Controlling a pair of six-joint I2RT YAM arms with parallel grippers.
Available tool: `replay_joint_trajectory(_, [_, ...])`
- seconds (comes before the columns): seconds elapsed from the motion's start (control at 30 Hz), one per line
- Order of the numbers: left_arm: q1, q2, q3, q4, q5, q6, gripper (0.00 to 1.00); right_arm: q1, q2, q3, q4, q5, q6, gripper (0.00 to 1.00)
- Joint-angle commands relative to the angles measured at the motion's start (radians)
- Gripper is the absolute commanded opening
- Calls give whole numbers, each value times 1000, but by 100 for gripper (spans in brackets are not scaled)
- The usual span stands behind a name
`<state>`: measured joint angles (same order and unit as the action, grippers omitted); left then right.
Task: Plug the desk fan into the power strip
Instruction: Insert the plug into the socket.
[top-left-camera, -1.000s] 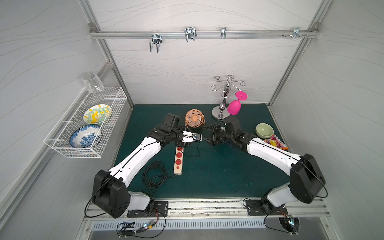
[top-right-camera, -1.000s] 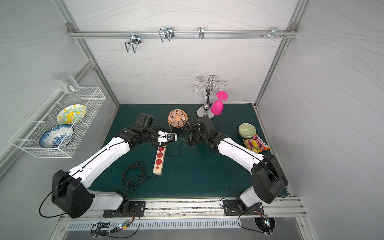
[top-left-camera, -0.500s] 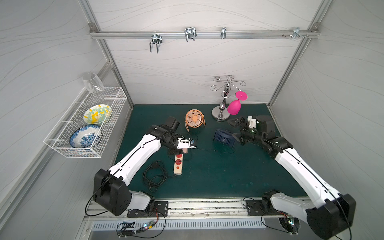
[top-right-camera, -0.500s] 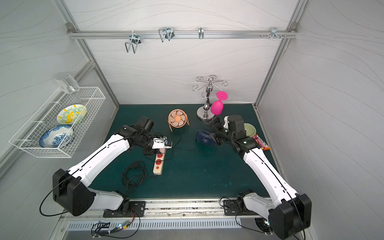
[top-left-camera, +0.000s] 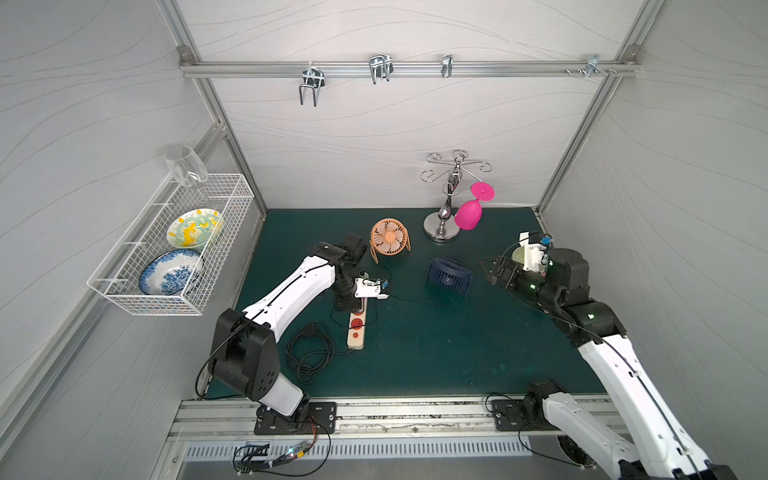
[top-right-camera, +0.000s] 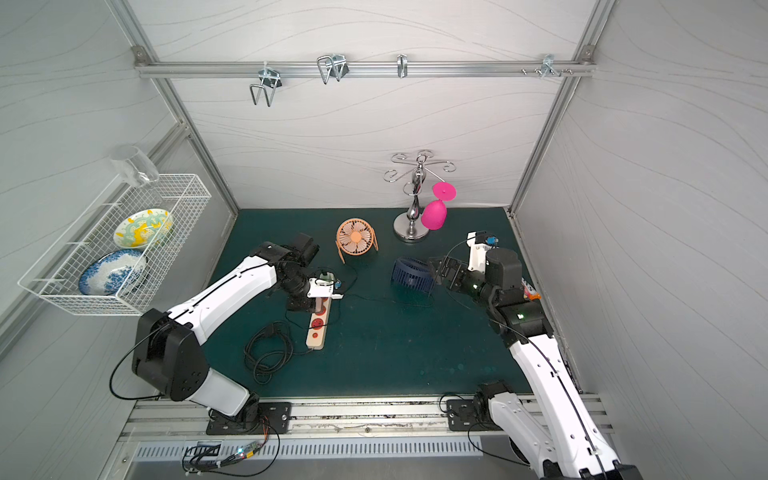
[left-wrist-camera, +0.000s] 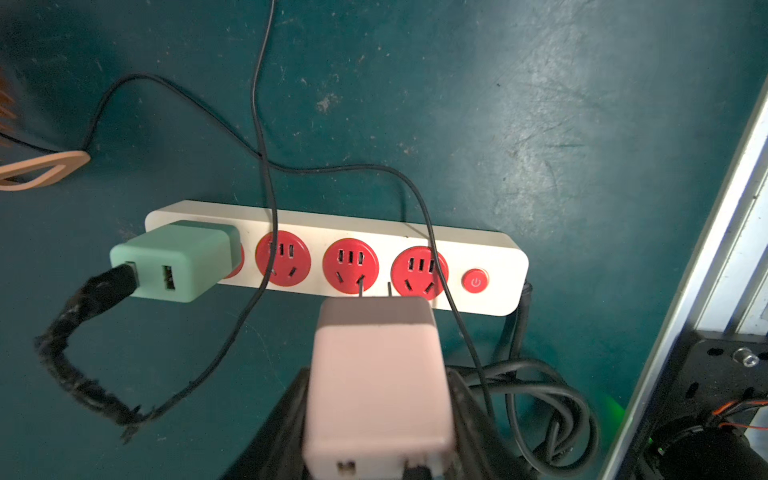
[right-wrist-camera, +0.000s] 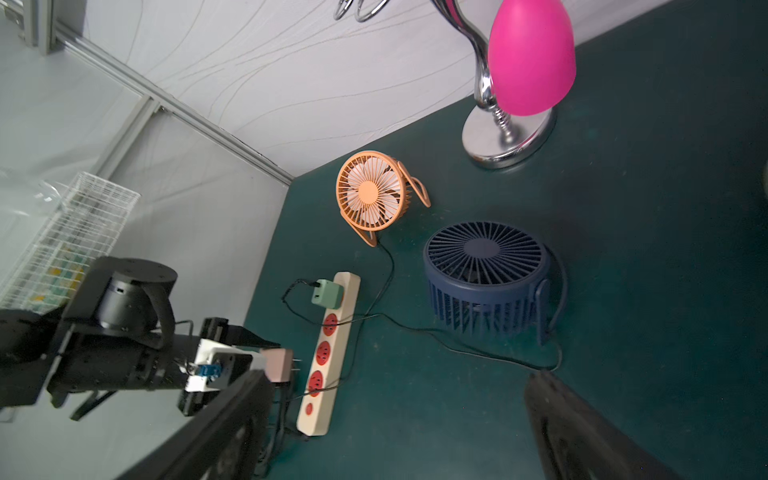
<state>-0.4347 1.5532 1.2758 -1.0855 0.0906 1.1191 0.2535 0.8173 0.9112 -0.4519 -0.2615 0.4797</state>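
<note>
The cream power strip lies on the green mat, with a green adapter in its end socket. My left gripper is shut on a pink adapter plug. The plug's prongs hover just off the strip near the two sockets closest to the red button. A navy desk fan and an orange desk fan stand behind, thin black cords trailing over the strip. My right gripper is open and empty, right of the navy fan.
A chrome stand with a pink glass is at the back. The strip's black cord coils at front left. A wire basket with bowls hangs on the left wall. A pale bowl sits behind my right wrist.
My right gripper opened and pulled back to the right, away from the left gripper; the navy fan now shows. My left gripper carried the pink plug down towards the strip.
</note>
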Motion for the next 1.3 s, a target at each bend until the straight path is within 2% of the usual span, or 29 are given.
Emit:
replay_joint_trajectory(0.0, [2, 30, 49, 13, -25, 13, 6, -15, -52, -28, -27, 29, -186, 99])
replay_joint_trajectory(0.23, [2, 102, 99, -35, -14, 38, 5, -19, -93, -83, -37, 26, -356, 99])
replay_joint_trajectory(0.4, [3, 169, 166, -104, -7, 29, 4, -19, -130, -138, -33, 57, -419, 99])
replay_joint_trajectory(0.87, [3, 304, 308, -255, -48, 20, 3, 10, -245, -259, 41, 166, -454, 99])
replay_joint_trajectory(1.27, [-2, 344, 319, -231, -88, 41, 3, 29, -274, -290, 72, 204, -461, 99])
